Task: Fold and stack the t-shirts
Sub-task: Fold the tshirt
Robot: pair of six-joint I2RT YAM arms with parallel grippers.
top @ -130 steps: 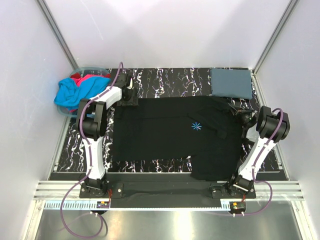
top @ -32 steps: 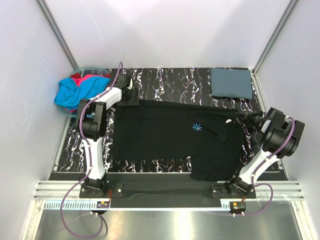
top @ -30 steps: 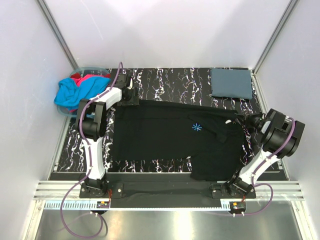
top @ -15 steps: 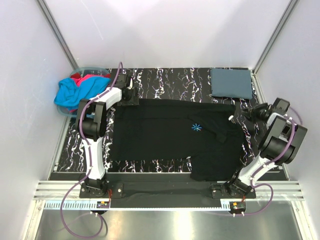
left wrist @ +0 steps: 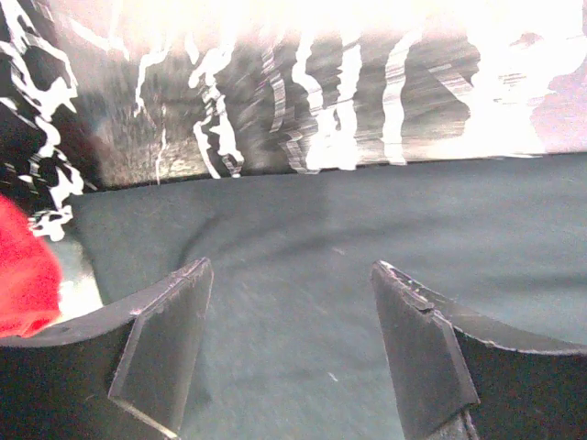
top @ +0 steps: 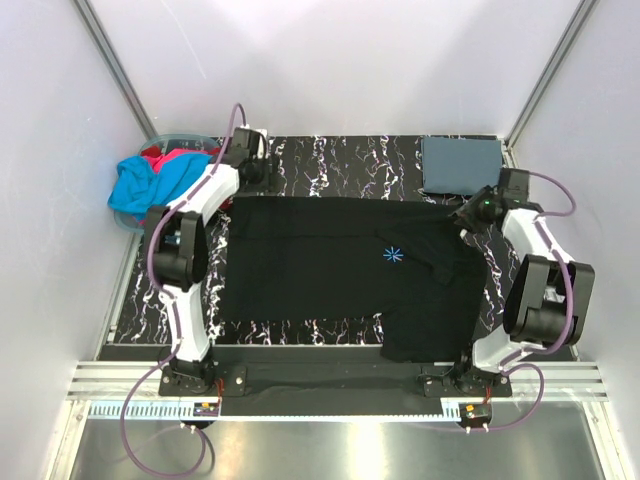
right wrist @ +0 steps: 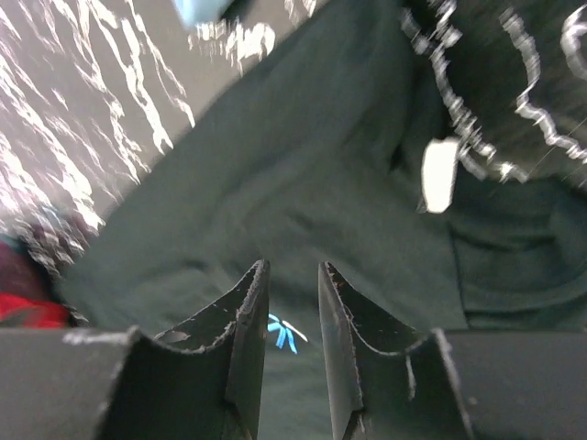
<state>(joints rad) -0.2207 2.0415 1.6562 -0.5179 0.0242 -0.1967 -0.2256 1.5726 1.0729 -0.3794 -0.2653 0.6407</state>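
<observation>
Nearest - one black t-shirt (top: pixel 330 280), spread flat across the marbled table (top: pixel 330 160). Its light-blue starburst print (top: pixel 391 254) faces up, right of centre, and one lower part reaches toward my bases on the right side.

Next, at the shirt's far-left corner: my left gripper (left wrist: pixel 292 275), jaws spread wide, nothing between the fingers (left wrist: pixel 170 339). The wrist view shows dark cloth below them and the shirt's far edge against the marble beyond.

At the shirt's far-right corner: my right gripper (right wrist: pixel 293 268), jaws parted by a narrow gap, gripping nothing. The starburst shows through that gap, and a small white label (right wrist: pixel 440 174) lies on the cloth near the collar.

Far right corner: one slate blue-grey t-shirt (top: pixel 460 165), folded to a neat rectangle, apart from the black one.

Far left corner - one pale tub (top: pixel 190 133), with a cyan t-shirt (top: pixel 135 188) and a red t-shirt (top: pixel 165 155) heaped unfolded in it, spilling over its rim.
</observation>
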